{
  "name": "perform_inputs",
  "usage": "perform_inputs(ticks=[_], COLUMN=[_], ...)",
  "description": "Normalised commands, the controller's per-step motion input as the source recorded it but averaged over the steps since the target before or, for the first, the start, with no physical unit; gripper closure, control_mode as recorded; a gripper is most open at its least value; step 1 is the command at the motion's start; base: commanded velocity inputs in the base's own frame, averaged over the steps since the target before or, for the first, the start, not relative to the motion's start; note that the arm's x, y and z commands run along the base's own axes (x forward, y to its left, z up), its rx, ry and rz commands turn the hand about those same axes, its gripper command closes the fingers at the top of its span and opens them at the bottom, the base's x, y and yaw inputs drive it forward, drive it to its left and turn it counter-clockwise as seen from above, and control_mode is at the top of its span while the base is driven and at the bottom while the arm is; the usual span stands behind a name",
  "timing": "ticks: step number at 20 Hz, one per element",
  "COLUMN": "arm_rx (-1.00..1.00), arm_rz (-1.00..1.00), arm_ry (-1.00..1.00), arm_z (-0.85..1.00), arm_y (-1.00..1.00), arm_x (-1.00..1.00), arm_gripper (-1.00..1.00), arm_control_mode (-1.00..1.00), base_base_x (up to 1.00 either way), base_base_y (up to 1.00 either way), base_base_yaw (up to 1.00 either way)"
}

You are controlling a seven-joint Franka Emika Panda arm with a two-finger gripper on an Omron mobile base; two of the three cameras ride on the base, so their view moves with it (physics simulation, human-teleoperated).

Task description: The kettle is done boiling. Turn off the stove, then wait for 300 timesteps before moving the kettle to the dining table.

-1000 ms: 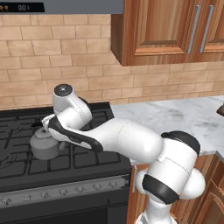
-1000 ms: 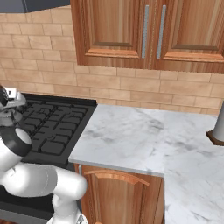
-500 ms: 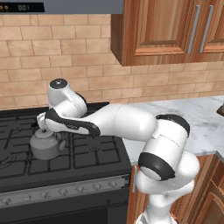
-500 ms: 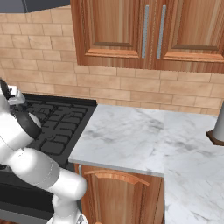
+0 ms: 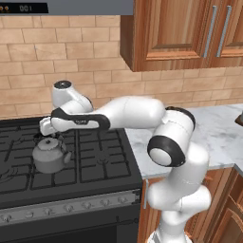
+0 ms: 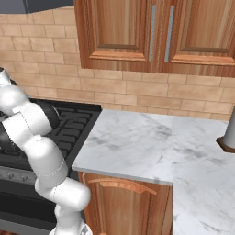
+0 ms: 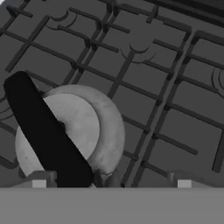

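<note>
While jaws gape, gripper (image 5: 51, 135) hovers over kettle (image 5: 50, 155).

white arm (image 6: 39, 151) at left before the black stove (image 6: 69, 126), marble counter (image 6: 137, 147) alongside

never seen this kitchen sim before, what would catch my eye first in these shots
The big white arm stretches leftward across the black stove, its open end effector hanging just above the small grey kettle on the grates. From the hand view, the kettle's dark handle cuts diagonally across its lid. To the right lies a marble counter under wooden cabinets.
</note>
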Motion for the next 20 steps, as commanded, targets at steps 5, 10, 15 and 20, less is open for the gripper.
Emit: perform_inputs(ticks=[5, 10, 15, 20], arm_rx=[0.00, 0.00, 0.00, 0.02], arm_rz=[0.01, 0.01, 0.00, 0.00], arm_ry=[0.00, 0.00, 0.00, 0.00], arm_z=[-0.17, -0.11, -0.15, -0.23], arm_y=[0.25, 0.23, 0.00, 0.00], arm_x=[0.00, 0.00, -0.13, -0.18], arm_gripper=[-1.00, -1.00, -1.00, -1.00], arm_control_mode=[-1.00, -1.00, -1.00, -1.00], base_base_x=[0.00, 0.00, 0.00, 0.00], base_base_y=[0.00, 0.00, 0.00, 0.00], base_base_yaw=[0.00, 0.00, 0.00, 0.00])
